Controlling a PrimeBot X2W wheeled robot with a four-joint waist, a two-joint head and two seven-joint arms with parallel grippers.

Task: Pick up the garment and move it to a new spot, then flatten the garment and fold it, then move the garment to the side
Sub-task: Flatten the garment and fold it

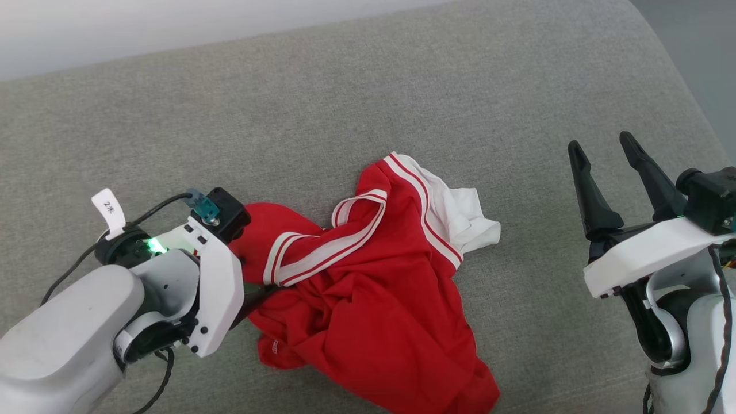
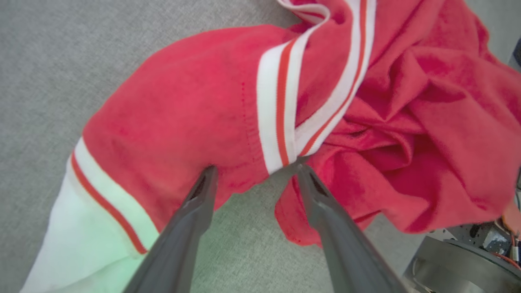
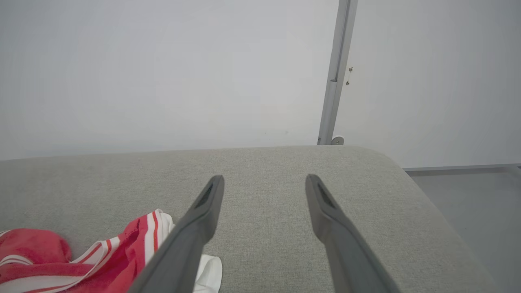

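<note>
Red garment [image 1: 374, 287] crumpled, white striped trim

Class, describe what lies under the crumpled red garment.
The garment lies on the grey cushion, which shows all around it and through a gap by the open left claw's tips. Whatever sits beneath the heaped folds is covered.

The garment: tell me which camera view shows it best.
The head view: the garment lies crumpled on the grey cushion, almost whole, only its lower edge cut off. The left wrist view gives a close-up of red folds and striped trim; the right wrist view catches just a corner.
</note>
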